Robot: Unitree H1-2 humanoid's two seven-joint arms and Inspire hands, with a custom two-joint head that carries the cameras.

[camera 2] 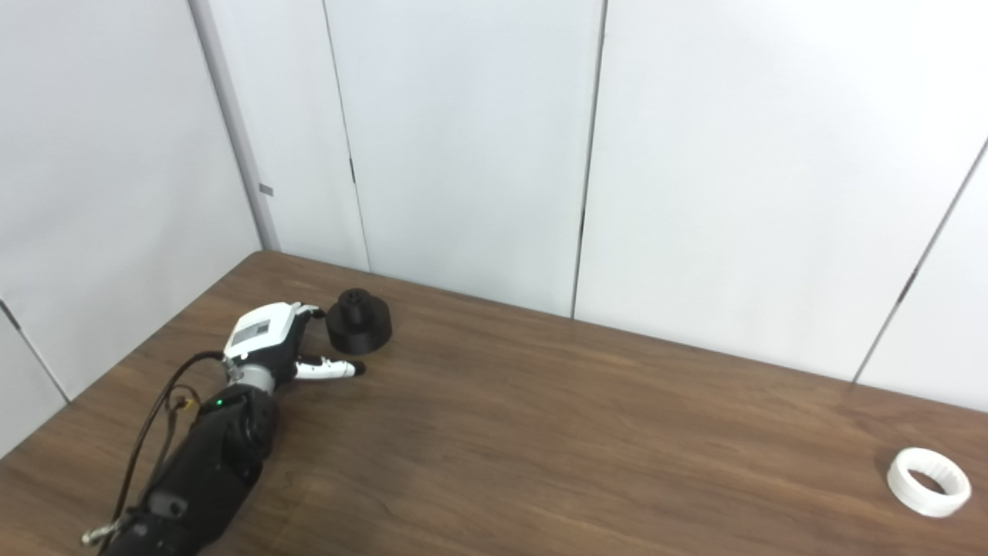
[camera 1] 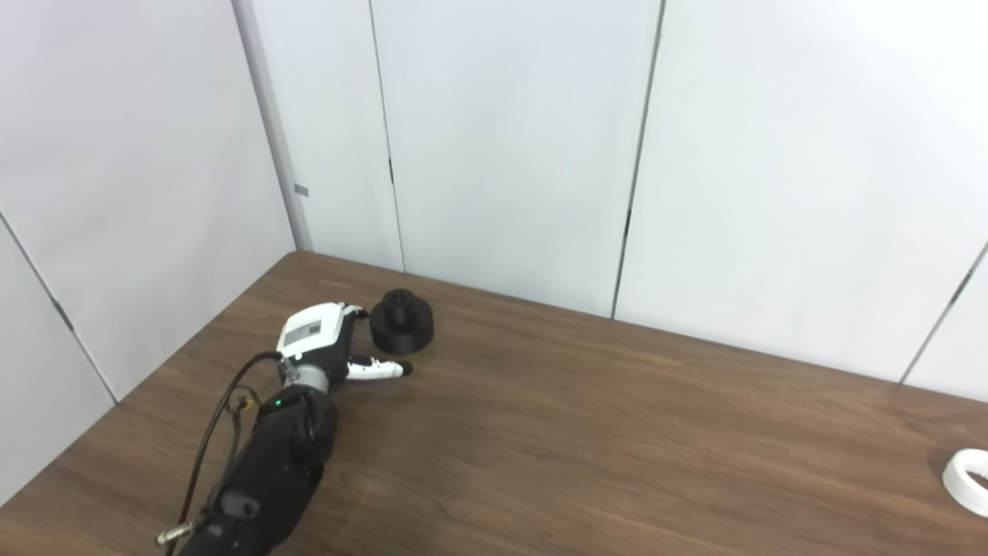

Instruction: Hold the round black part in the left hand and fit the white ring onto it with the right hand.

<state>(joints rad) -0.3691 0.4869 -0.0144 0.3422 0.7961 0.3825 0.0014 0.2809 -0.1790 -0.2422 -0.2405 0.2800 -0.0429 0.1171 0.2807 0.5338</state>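
Observation:
The round black part (camera 1: pixel 401 322) stands upright on the brown table (camera 1: pixel 587 432) at the far left, with a small raised hub on top; it also shows in the right eye view (camera 2: pixel 358 320). My left hand (camera 1: pixel 328 344) lies just left of it, open, with the thumb stretched out along the table below the part and the fingers by its left side. It holds nothing. The white ring (camera 2: pixel 928 481) lies flat at the far right of the table, cut off by the frame edge in the left eye view (camera 1: pixel 969 480). My right hand is out of view.
White wall panels (camera 1: pixel 509 154) stand close behind the table's far edge and along its left side. A black cable (camera 1: pixel 216 417) runs along my left forearm.

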